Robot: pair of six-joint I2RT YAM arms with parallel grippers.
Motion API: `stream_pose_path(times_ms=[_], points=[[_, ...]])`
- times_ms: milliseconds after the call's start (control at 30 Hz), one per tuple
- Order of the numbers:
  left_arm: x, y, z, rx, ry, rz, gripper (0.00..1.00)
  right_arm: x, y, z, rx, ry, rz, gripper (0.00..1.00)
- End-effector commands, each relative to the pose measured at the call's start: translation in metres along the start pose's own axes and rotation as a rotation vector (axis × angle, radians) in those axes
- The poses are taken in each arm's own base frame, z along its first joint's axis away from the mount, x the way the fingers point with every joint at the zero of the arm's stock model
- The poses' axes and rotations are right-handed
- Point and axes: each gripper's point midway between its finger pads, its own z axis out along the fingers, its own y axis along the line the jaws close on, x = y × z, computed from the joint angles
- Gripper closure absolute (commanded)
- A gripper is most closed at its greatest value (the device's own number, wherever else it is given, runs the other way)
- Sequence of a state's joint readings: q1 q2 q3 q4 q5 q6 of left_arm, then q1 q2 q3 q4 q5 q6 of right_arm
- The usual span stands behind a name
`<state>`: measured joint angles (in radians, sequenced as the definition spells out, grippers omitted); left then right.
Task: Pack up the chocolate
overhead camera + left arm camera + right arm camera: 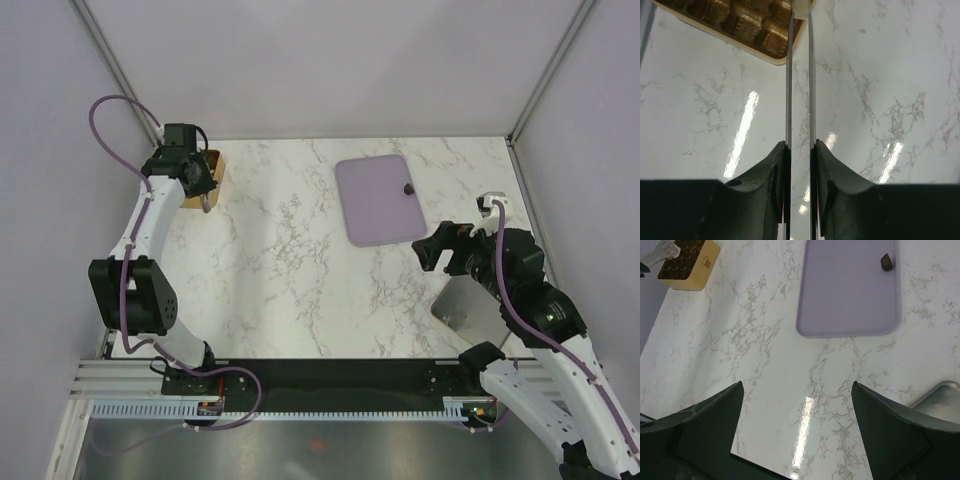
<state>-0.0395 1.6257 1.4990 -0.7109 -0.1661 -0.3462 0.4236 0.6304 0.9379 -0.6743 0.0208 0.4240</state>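
1. Looking along the left gripper (800, 6), only the left wrist view shows its jaws drawn to a narrow slit with a pale bit at the tips. Something pale is gripped. It hangs at the edge of the square golden-brown compartmented box (747, 30), well left of the flat lilac rounded-rectangle tray (375, 215).
2. Only the right wrist view shows the right gripper (797, 385) from close by. It is spread wide with nothing between its fingers, and hangs over bare table on the near right of the tray.
3. Only the top view takes in both arms at once.
4. Counted: one box, one tray and one dark brown chocolate piece (408, 187), which lies on the tray close to its right edge. One silver metal pan (462, 312) sits near-right of the tray, partly under the right arm.
5. Everything rests on a glossy white marble-patterned table (280, 270). Pale grey wall panels (330, 60) with metal posts rise beyond the tray.
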Motion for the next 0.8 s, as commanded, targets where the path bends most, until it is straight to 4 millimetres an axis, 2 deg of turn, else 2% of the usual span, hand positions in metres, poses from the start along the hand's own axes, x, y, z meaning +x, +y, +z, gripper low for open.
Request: stream_pose_path(times_ms=[0, 100, 233, 400, 767], points=[[-0.016, 0.028, -0.006, -0.025, -0.034, -0.022, 0.70, -0.008, 0.007, 0.007, -0.028, -0.030, 0.008, 0.02], [-0.021, 0.046, 0.006, -0.059, -0.021, -0.040, 0.70, -0.008, 0.005, 0.010, -0.021, -0.031, 0.003, 0.03], [-0.024, 0.055, 0.018, -0.085, -0.012, -0.051, 0.70, -0.010, 0.003, 0.012, -0.007, -0.032, -0.004, 0.03], [-0.028, 0.058, 0.035, -0.102, 0.002, -0.045, 0.69, -0.010, 0.002, 0.016, 0.003, -0.030, -0.013, 0.03], [-0.030, 0.064, 0.051, -0.144, 0.013, -0.015, 0.66, -0.011, -0.001, 0.020, 0.020, -0.031, -0.015, 0.03]])
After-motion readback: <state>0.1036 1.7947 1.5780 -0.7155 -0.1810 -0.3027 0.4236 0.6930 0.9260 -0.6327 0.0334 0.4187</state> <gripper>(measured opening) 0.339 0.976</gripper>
